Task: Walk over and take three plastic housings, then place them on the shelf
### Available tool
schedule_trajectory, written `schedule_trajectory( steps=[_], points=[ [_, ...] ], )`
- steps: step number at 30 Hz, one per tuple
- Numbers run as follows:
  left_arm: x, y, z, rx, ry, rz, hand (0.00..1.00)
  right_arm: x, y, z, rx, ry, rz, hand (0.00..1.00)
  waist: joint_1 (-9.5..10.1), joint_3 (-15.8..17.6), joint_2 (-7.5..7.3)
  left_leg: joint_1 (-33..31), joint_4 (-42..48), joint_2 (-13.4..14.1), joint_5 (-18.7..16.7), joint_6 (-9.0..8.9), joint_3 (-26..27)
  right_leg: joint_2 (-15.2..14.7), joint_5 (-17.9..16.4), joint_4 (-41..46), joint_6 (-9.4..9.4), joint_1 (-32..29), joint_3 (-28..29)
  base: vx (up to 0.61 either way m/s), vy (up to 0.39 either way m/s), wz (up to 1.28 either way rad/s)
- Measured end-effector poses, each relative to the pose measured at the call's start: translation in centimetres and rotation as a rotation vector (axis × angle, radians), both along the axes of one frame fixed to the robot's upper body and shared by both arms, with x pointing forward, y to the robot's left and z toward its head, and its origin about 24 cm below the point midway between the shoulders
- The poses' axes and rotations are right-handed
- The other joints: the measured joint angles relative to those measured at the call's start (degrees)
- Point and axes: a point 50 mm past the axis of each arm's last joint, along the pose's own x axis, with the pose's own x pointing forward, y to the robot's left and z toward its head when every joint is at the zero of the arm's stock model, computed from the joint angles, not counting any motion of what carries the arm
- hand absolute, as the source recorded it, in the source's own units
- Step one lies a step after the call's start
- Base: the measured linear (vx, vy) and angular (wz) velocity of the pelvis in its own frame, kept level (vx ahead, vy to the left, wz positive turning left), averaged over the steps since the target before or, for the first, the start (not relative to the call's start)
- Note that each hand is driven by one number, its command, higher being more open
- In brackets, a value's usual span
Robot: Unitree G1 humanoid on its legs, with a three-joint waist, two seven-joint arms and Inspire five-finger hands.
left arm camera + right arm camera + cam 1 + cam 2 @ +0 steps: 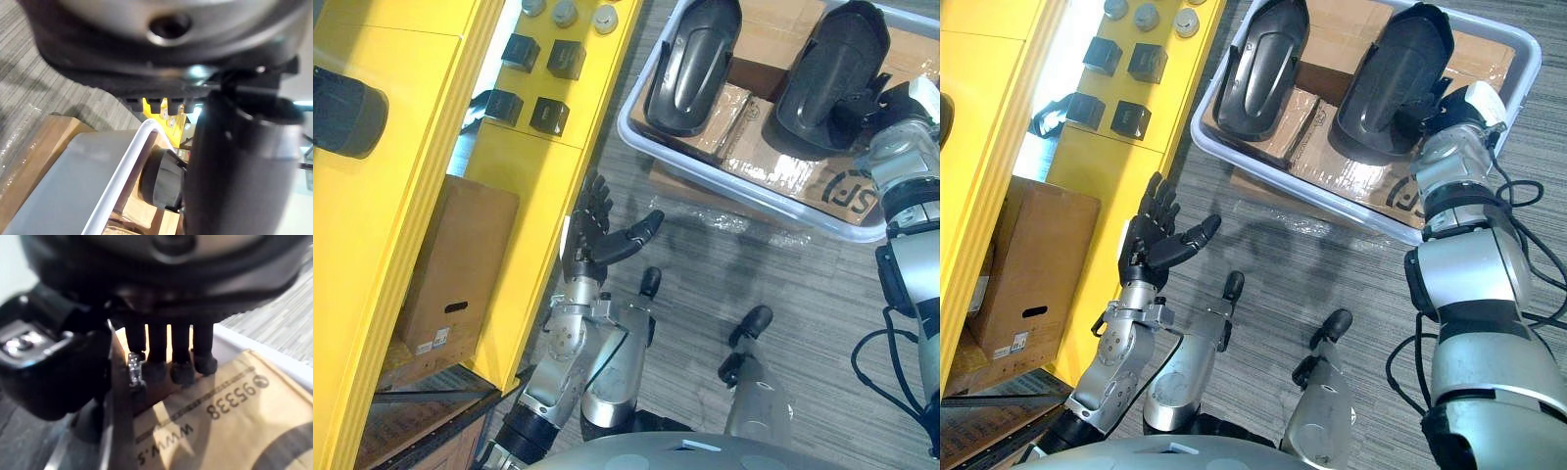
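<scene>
Two glossy, dark, shell-shaped housings (1258, 69) lie on cardboard (1332, 147) in a pale tray (1302, 193). The right hand (1449, 113) pinches the right housing's (1391, 73) rim. The left hand (1151, 240) is spread wide and empty beside the yellow shelf (1097, 176).

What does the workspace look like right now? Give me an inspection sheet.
Surface: grey carpet floor.
Job's things: left housing and right housing, dark plastic, on cardboard in a white tub; yellow shelf to the left.
Clutter: black blocks, grey discs on the shelf; cardboard box lower down.
Hands: left hand open, beside shelf; right hand fingers pinch right housing's rim.
Cables: black, looping by the right arm.
Surroundings: nothing seen.
</scene>
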Motion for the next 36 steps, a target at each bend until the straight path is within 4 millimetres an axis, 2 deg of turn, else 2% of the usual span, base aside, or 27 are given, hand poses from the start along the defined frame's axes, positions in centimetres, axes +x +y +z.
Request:
schedule_trajectory(
  steps=[8,11,15,19,23,27,31,36],
  points=[
    [-0.9,1.1,-0.7,0.009,0.016,0.021,1.0,-0.2,-0.1,1.3,-0.132,-0.094,0.007,0.0,-2.18,0.3,-0.43,0.9,-0.6,1.0,0.1,0.05,1.1,0.8,0.5,-0.4,-0.15,0.1,0.7,0.0,-0.008,-0.07],
    [-1.0,1.2,-0.1,0.009,-0.013,0.015,1.0,-0.4,0.0,2.7,-0.232,-0.18,-0.006,0.0,-2.79,0.6,-0.93,2.0,-0.9,1.7,0.0,-0.03,2.2,1.6,1.1,-1.3,-0.44,1.0,1.4,0.01,-0.021,-0.17],
    [-1.0,1.7,1.0,0.023,-0.067,0.001,1.0,-0.5,1.4,5.8,-0.359,-0.354,0.032,0.0,-5.17,1.4,-2.06,3.2,-1.3,2.4,0.0,-0.17,3.0,2.2,1.4,-1.9,-0.72,1.8,2.1,-0.02,-0.011,-0.11],
    [-0.6,2.1,1.2,0.081,-0.073,-0.057,1.0,-0.5,2.9,6.4,-0.461,-0.421,0.093,0.0,-6.06,1.5,-3.5,5.5,-1.7,3.3,-0.3,-0.68,4.3,3.3,1.8,-3.4,-0.91,3.7,3.0,0.0,-0.009,-0.18],
    [0.5,1.8,1.8,0.146,-0.063,-0.154,1.0,-0.2,5.1,5.6,-0.532,-0.448,0.207,0.0,-7.19,1.2,-4.98,7.0,-2.4,3.8,-0.3,-0.94,5.3,4.0,1.8,-3.8,-0.92,4.5,3.7,0.01,-0.011,-0.12],
    [3.0,1.6,4.2,0.141,-0.084,-0.214,1.0,0.2,8.2,2.4,-0.572,-0.428,0.336,0.0,-8.93,0.0,-7.21,8.9,-3.2,4.2,-0.3,-1.04,6.4,4.4,2.0,-4.3,-1.12,5.8,4.4,0.02,0.007,-0.1],
    [5.7,1.4,6.1,0.024,-0.047,-0.309,1.0,0.1,11.4,-0.1,-0.611,-0.431,0.473,0.0,-10.12,-1.3,-8.92,11.5,-3.9,4.2,-0.3,-1.12,8.6,4.4,2.4,-5.2,-1.01,7.2,6.1,0.02,0.024,-0.2],
    [7.9,0.1,5.0,-0.169,0.128,-0.474,1.0,-0.5,15.0,-1.0,-0.637,-0.491,0.623,0.0,-11.81,-2.5,-10.37,14.6,-4.9,4.3,-0.4,-1.19,11.2,4.4,2.7,-5.8,-0.83,8.7,8.3,0.01,0.019,-0.24]
  ],
)
